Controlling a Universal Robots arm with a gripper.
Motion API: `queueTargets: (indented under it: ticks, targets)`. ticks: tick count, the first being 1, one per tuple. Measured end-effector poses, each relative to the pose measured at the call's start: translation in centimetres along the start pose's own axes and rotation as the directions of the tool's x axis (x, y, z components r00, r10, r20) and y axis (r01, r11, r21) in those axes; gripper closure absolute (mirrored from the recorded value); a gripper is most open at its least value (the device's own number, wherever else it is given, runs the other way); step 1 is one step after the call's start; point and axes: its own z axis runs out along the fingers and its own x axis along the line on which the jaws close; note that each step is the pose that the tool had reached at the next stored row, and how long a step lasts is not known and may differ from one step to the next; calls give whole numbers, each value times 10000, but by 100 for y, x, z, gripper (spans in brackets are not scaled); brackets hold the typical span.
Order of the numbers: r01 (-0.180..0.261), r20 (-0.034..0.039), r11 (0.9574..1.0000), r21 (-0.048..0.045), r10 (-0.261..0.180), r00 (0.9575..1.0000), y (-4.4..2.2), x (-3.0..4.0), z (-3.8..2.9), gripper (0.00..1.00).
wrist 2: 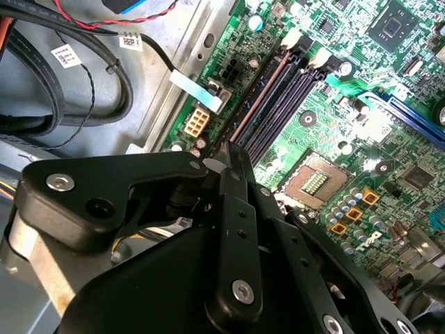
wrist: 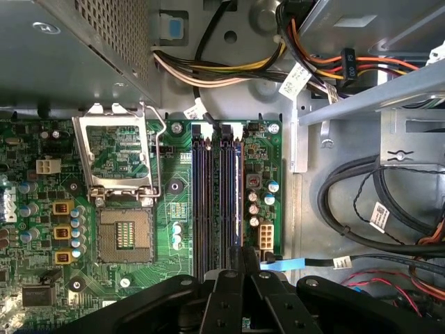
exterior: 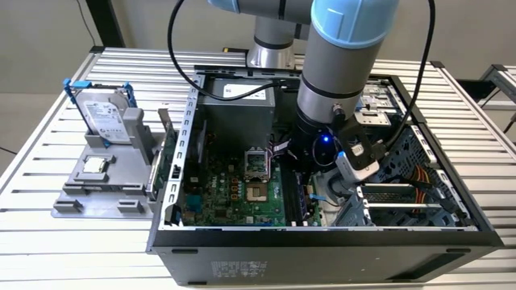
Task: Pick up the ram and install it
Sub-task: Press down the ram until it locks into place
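- Slatted metal tabletop point(exterior: 72, 241) carries the whole setup, with a plain pale wall behind it and another slatted surface at the exterior view's right edge.
- Inside the open computer case point(exterior: 322, 254), the ram point(wrist: 238, 202) stands on edge in the slot nearest the small capacitors, one of the long dark memory slots point(wrist: 203, 202) on the green motherboard point(exterior: 234, 193).
- In the second wrist view the ram point(wrist 2: 261, 94) shows as a thin strip running away from the fingertips.
- The gripper point(wrist: 242, 259) sits right over the near end of the stick, its black fingers drawn narrowly together around that thin edge; in the second wrist view the gripper point(wrist 2: 224, 161) meets the stick's end the same way.
- Beside the slots lies the bare processor socket point(wrist: 125, 236) under its raised metal frame.
- Bundled cables point(wrist: 361, 229) curl over the grey case floor past the board's edge.
- Outside the case, toward the exterior view's left, a grey stand point(exterior: 105, 181) holds a silver hard drive point(exterior: 105, 118) in a blue frame.
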Motion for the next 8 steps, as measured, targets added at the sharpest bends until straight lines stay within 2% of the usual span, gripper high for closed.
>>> queueTargets:
  ticks: [6,8]
  targets:
    - [7,0,10000,-1,-7,10000,-1,0,0,100]
    - [151,0,9999,-7,-151,9999,-1,0,0,100]
